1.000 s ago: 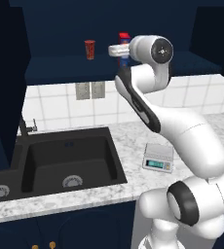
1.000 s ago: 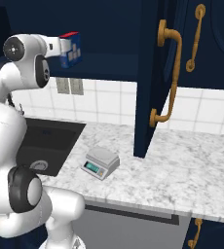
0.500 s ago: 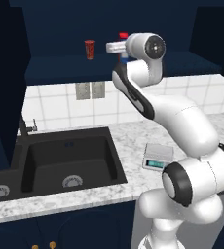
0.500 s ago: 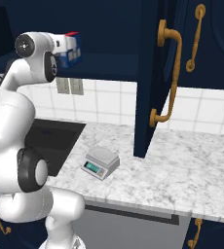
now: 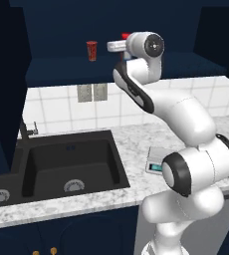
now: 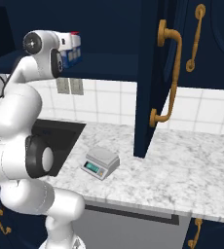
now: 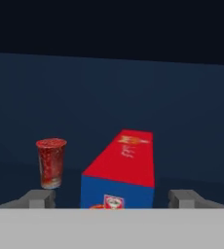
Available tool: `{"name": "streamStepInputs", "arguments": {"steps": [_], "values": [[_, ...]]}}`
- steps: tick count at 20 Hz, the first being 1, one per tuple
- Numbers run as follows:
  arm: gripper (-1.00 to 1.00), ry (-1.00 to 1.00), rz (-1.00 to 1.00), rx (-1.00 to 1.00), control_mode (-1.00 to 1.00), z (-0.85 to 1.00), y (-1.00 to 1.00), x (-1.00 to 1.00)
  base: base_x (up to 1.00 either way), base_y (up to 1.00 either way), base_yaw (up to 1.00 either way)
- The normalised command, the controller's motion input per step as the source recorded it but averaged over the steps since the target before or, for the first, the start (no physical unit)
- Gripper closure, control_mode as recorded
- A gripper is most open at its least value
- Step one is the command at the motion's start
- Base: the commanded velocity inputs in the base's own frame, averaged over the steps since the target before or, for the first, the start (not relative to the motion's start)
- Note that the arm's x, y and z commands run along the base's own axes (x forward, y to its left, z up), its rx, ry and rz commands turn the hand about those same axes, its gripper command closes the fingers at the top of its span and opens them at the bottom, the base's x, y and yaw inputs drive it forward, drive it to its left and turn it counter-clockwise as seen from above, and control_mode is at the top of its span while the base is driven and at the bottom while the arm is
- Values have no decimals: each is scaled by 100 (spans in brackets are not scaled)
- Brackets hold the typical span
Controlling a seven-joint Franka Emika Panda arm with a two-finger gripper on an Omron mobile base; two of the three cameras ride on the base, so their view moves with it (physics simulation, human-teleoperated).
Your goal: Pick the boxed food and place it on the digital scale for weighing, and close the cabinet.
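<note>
The boxed food, with its red top and blue end, stands on the shelf of the open navy cabinet. My gripper is open, and the box sits between its two fingertips with a gap on each side. In the right base view the box shows its blue side just past the hand. In the left base view only a red sliver of the box peeks out behind the hand. The digital scale lies on the marble counter below, partly hidden by the arm in the left base view.
A small red cup stands on the same shelf just left of the box. The cabinet door with its curved gold handle hangs open over the counter. A black sink lies left of the scale.
The arm's elbow has risen while the hand has edged a little further into the cabinet, around the box. The box and the cup stand as before.
</note>
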Motion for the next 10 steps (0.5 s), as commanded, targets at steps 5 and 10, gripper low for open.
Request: {"name": "streamStepInputs", "arguments": {"steps": [5, 10], "values": [[100, 1, 0, 0, -100, 0, -10, 31, 0, 0, 0], [100, 1, 0, 0, -100, 0, -25, 18, 0, 0, 0]]}}
